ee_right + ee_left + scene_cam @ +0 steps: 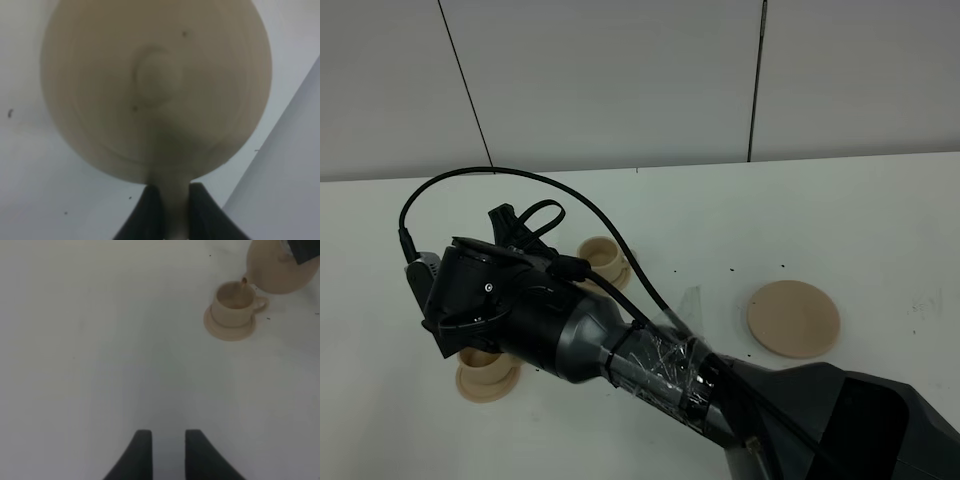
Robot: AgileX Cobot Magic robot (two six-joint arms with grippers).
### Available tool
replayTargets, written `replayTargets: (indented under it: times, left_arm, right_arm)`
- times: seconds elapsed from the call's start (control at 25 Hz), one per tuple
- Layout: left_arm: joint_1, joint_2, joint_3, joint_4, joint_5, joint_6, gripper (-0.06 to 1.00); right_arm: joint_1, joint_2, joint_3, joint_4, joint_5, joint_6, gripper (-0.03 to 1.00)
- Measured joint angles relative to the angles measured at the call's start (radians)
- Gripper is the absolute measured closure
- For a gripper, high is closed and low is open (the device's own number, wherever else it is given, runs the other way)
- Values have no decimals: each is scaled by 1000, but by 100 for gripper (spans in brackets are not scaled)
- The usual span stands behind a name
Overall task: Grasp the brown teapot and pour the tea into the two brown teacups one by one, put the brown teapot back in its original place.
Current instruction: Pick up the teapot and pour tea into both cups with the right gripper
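Note:
My right gripper [170,202] is shut on the loop handle of the brown teapot [155,85], which fills the right wrist view. In the left wrist view the teapot [280,267] is tilted, its spout tip just above a brown teacup [232,302] on its saucer, with a brownish trickle at the spout. In the high view my right arm [570,330] hides the teapot and part of that cup [485,378]. The other teacup [605,258] stands free behind the arm. The wide tan saucer [793,318] lies bare at the right. My left gripper [167,450] is empty, fingers slightly apart.
The white table [840,220] runs back to a grey panelled wall. A black cable [510,175] loops above the right arm's wrist. A few dark specks lie near the wide saucer. The left arm is out of the high view.

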Motion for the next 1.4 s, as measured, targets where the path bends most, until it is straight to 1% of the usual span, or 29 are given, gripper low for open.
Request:
replayTargets:
  times: [0.64, 1.4]
  left_arm:
    - [0, 0, 0, 0, 0, 0, 71]
    - [0, 0, 0, 0, 0, 1, 71]
  right_arm:
    - [7, 41, 0, -65, -11, 22, 87]
    - [7, 41, 0, -96, -5, 31, 87]
